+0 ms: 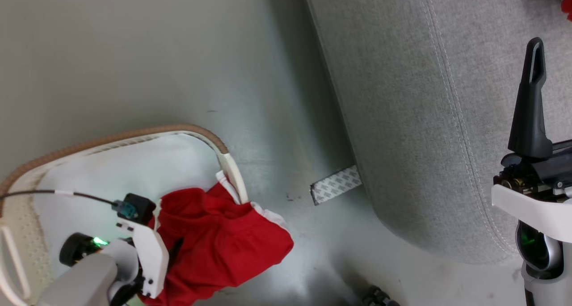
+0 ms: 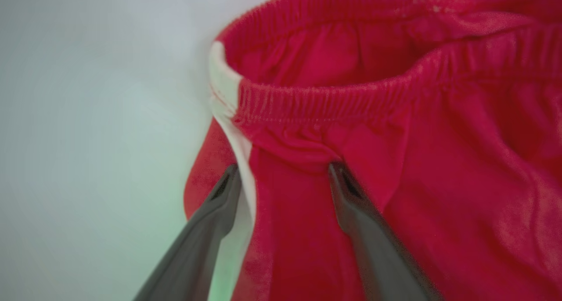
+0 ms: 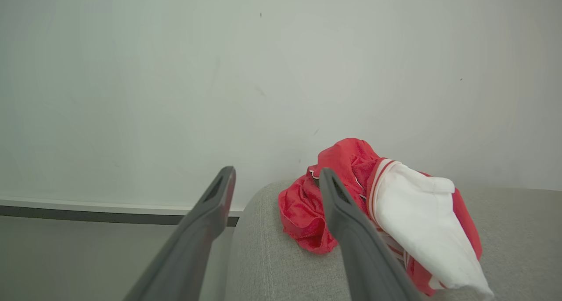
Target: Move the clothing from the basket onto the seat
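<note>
Red clothing point(image 1: 223, 243) with white trim hangs over the near corner of the white, brown-rimmed basket point(image 1: 111, 140), partly spilling onto the floor. In the left wrist view it is a pair of shorts point(image 2: 395, 138) with an elastic waistband and a white side stripe. My left gripper point(image 2: 284, 171) stands open, its fingertips resting on the fabric just below the waistband. My right gripper point(image 3: 276, 174) is open and holds nothing, hovering above the grey seat point(image 1: 415, 118). A crumpled red and white garment point(image 3: 412, 204) lies on the seat point(image 3: 272, 257) just beyond the right finger.
A patterned grey strip point(image 1: 336, 184) lies on the floor beside the seat's base. A dark object point(image 1: 377, 297) sits at the bottom edge. A pale wall with a dark baseboard point(image 3: 88, 215) stands behind the seat. Bare floor separates the basket from the seat.
</note>
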